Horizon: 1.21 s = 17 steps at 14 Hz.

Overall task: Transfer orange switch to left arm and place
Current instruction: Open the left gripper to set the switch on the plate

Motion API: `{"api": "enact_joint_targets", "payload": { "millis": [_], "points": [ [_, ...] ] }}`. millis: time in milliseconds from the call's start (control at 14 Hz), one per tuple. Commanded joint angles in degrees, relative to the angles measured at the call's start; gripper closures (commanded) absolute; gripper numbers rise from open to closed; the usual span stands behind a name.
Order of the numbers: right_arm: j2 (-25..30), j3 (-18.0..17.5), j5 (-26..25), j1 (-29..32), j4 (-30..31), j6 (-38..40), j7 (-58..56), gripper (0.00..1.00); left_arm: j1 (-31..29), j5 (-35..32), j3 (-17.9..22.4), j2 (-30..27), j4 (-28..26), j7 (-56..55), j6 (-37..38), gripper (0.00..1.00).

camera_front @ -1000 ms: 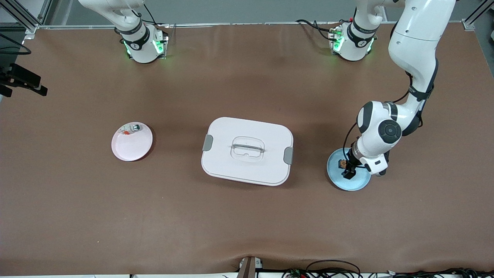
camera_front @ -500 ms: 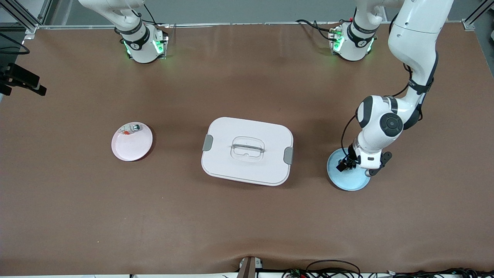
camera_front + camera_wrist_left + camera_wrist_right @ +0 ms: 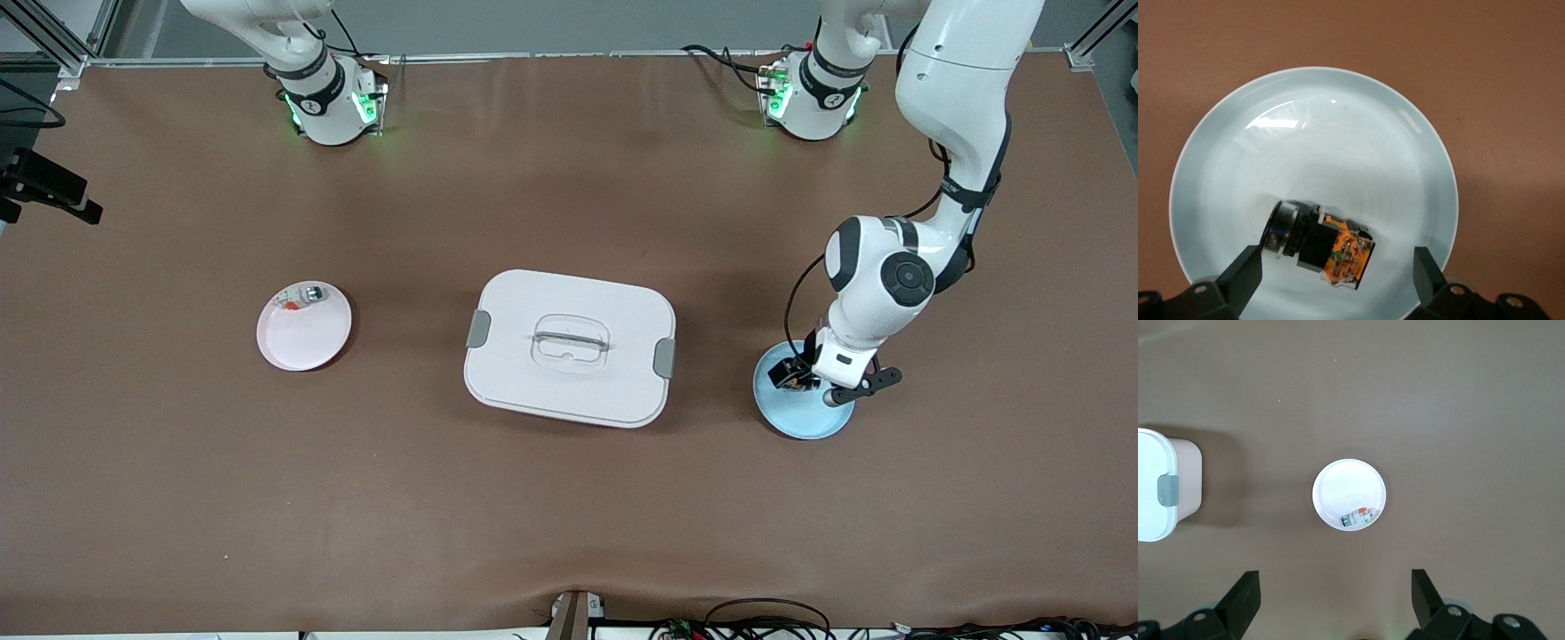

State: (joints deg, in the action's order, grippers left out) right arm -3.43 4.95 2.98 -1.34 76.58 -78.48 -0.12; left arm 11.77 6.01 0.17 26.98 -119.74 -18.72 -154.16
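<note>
The orange switch (image 3: 1321, 245) lies on its side on the blue plate (image 3: 1325, 147), showing a black body, a silver end and an orange section. In the front view the switch (image 3: 786, 374) is mostly hidden under my left gripper (image 3: 794, 375). My left gripper (image 3: 1336, 270) is open low over the plate, one finger on each side of the switch, apart from it. My right gripper (image 3: 1335, 590) is open and empty, high above the table near the pink plate (image 3: 1349, 483); it shows at the left edge of the front view. The white box (image 3: 569, 347) stands mid-table between the two plates.
The pink plate (image 3: 304, 333) lies toward the right arm's end and holds a whitish part with a greenish-silver cap (image 3: 307, 293), also seen in the right wrist view (image 3: 1358, 517). The box's corner and grey latch (image 3: 1166, 490) show there too. Cables lie along the table's near edge.
My left wrist has turned and its gripper has shifted over the switch on the blue plate, now straddling it. The right arm, box and plates have not moved.
</note>
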Motion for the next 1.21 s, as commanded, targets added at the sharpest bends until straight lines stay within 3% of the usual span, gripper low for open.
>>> {"api": "enact_joint_targets", "payload": {
  "millis": [0, 643, 1143],
  "points": [
    [1.5, -0.29, -1.13, 0.02, 1.55, -0.88, 0.29, 0.0, 1.07, 2.86, 1.59, -2.1, -2.69, 12.28, -1.23, 0.0],
    [1.76, -0.2, -1.05, -0.06, 1.55, -1.67, 0.38, 0.0, -0.08, 2.96, 2.47, -7.2, -2.25, 12.66, 1.66, 0.0],
    [1.76, -0.2, -0.61, -0.42, 1.82, -1.76, 0.56, 0.0, -6.14, 1.46, 2.38, -15.45, -0.23, 20.22, 16.51, 0.0]
  ]
}}
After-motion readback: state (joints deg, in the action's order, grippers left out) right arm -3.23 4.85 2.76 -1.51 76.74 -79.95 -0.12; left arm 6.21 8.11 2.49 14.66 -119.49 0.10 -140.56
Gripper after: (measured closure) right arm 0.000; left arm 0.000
